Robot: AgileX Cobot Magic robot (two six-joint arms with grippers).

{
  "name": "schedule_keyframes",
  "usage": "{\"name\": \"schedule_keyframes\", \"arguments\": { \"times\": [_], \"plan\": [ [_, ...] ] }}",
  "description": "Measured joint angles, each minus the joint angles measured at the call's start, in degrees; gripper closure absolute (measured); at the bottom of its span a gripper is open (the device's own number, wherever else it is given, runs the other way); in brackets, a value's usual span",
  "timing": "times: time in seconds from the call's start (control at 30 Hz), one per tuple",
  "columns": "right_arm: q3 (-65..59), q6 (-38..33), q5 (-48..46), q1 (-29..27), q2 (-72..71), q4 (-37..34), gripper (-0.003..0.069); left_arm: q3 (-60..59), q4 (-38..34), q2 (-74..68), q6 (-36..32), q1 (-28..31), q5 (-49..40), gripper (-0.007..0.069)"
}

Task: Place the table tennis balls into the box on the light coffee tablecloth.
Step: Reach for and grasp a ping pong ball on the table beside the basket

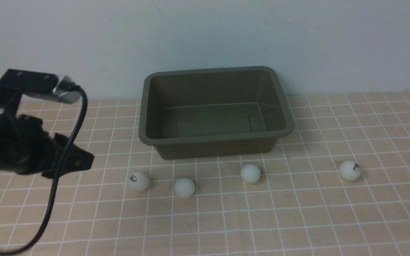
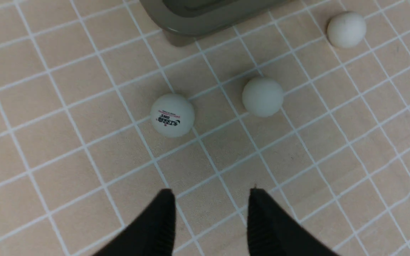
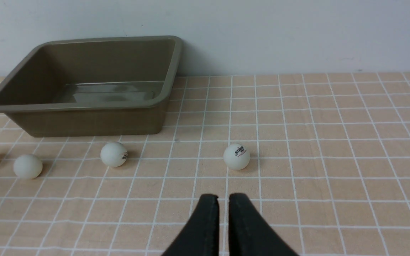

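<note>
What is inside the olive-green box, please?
Nothing visible: the box has a bare floor. The four balls lie outside on the tablecloth. Its near inner wall is hidden by the rim.

The box (image 2: 198, 25) is mostly cropped in the left wrist view, and the left arm (image 1: 9, 145) runs off the front view's edge.

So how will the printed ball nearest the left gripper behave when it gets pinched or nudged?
The printed ball is a smooth sphere on flat tablecloth, so a nudge will probably send it rolling. An off-centre pinch by the open left gripper could squirt it out. Small beside the box, it is likely light.
</note>
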State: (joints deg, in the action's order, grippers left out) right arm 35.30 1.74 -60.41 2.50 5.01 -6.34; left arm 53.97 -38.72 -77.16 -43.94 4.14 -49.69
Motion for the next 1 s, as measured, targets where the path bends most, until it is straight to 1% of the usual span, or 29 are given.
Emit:
{"name": "schedule_keyframes", "arguments": {
  "times": [0.07, 0.1, 0.17, 0.23, 0.27, 0.3, 0.33, 0.37, 0.43, 0.47, 0.5, 0.57, 0.7, 0.83, 1.0],
  "plan": [
    [0.00, -0.05, 0.00, 0.00, 0.00, 0.00, 0.0626, 4.87, 0.00, -7.29, 0.78, 0.00, -3.91, 0.0304],
    [0.00, -0.05, -0.05, 0.00, 0.00, 0.00, 0.0626, 7.64, 0.00, -11.96, 1.83, 0.00, -6.48, 0.0282],
    [0.00, -0.05, -0.29, 0.00, 0.00, 0.00, 0.0626, 12.71, 0.05, -18.66, 3.83, -0.23, -11.72, 0.0274],
    [0.00, -0.05, -0.81, 0.00, 0.00, 0.22, 0.0626, 19.02, 0.44, -25.59, 5.55, -0.78, -16.23, 0.0318],
    [0.00, -0.05, -0.82, 0.00, 0.00, 0.23, 0.0626, 19.48, 0.45, -26.11, 5.67, -0.84, -16.60, 0.0324],
    [0.00, -0.05, -1.08, 0.00, 0.00, 0.52, 0.0626, 22.43, 0.57, -29.20, 6.33, -1.15, -17.46, 0.0388],
    [0.00, -0.05, -1.35, 0.00, 0.00, 0.73, 0.0626, 24.47, 0.63, -31.02, 6.75, -1.36, -17.65, 0.0434],
    [0.00, -0.05, -1.36, 0.00, 0.00, 0.73, 0.0626, 24.75, 0.63, -31.24, 6.84, -1.35, -17.65, 0.0444],
    [0.00, -0.05, -2.01, 0.00, 0.00, 1.40, 0.0626, 27.22, 0.78, -32.51, 7.34, -1.54, -17.84, 0.0555],
    [0.00, -0.05, -2.12, 0.00, 0.00, 1.49, 0.0626, 27.76, 0.91, -32.60, 7.49, -1.54, -17.90, 0.0572],
    [0.00, -0.05, -2.27, 0.00, 0.00, 1.55, 0.0626, 28.99, 1.22, -32.64, 8.03, -1.54, -18.34, 0.0622],
    [0.00, -0.11, -2.27, 0.00, 0.00, 1.56, 0.0626, 30.50, 1.74, -32.64, 8.83, -1.54, -18.84, 0.0671],
    [0.00, -0.11, -2.27, 0.00, 0.00, 1.86, 0.0626, 31.16, 5.18, -32.05, 10.71, -1.81, -18.83, 0.0690],
    [0.00, -0.12, -2.27, 0.00, 0.00, 3.29, 0.0626, 31.10, 12.68, -28.43, 13.46, -2.85, -19.07, 0.0690],
    [0.00, -0.12, -2.27, 0.00, 0.00, 5.97, 0.0626, 29.60, 15.06, -21.10, 16.53, -4.71, -19.47, 0.0690]
  ]
}}
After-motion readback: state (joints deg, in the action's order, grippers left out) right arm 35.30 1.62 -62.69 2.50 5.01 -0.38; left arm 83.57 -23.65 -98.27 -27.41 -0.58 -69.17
